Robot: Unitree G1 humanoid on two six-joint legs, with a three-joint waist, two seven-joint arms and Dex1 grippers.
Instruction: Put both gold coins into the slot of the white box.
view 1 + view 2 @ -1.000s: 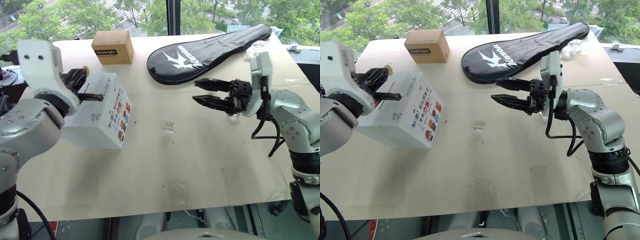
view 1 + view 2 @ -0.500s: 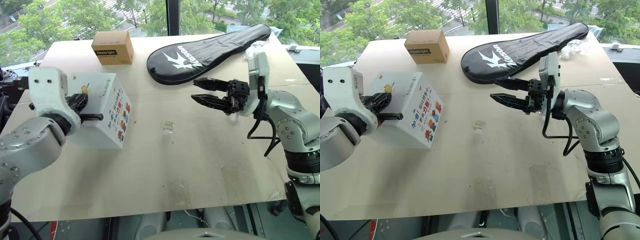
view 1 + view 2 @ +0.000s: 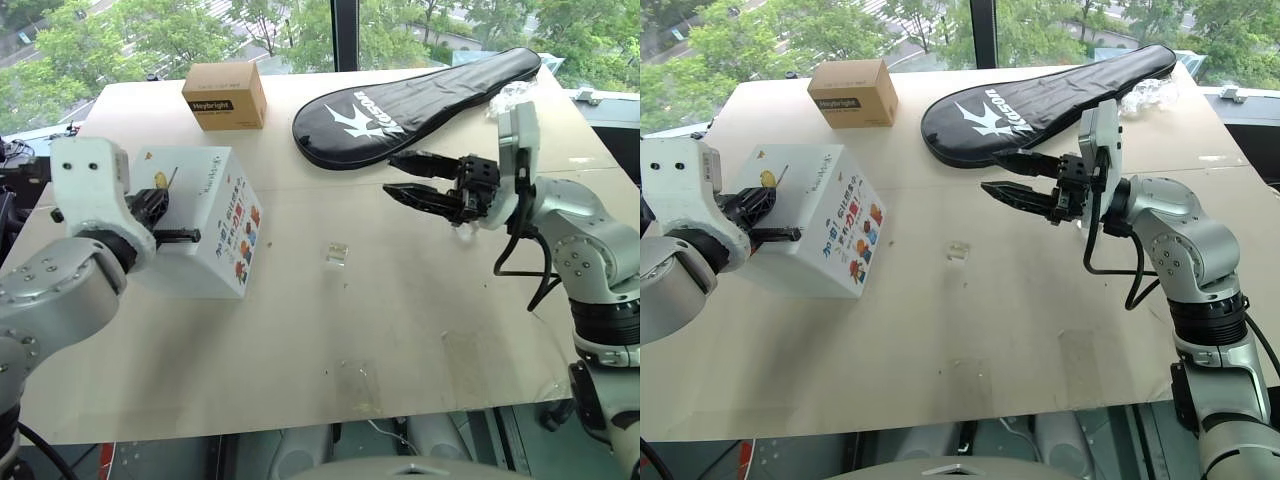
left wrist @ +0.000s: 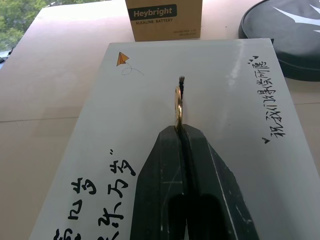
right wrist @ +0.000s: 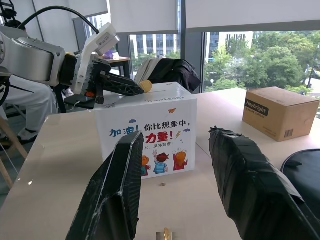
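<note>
The white box (image 3: 215, 215) stands on the left of the table, colourful pictures on its side and handwriting on top. My left gripper (image 3: 163, 192) hovers just over its top face, shut on a gold coin (image 4: 178, 107) held edge-on. In the left wrist view the coin lines up with the slot (image 4: 181, 81), whose dark far end shows just beyond it. The coin (image 5: 145, 86) also sticks out above the box's top edge in the right wrist view. My right gripper (image 3: 392, 175) hangs open and empty above the middle of the table, pointing toward the box.
A brown cardboard box (image 3: 225, 94) sits behind the white box. A black racket cover (image 3: 415, 95) lies across the far side, with crumpled clear plastic (image 3: 515, 95) at its right end. A small clear holder with the second gold coin in it stands mid-table.
My left gripper has come down with the coin, closer to the top of the white box. The right arm has stayed where it was.
</note>
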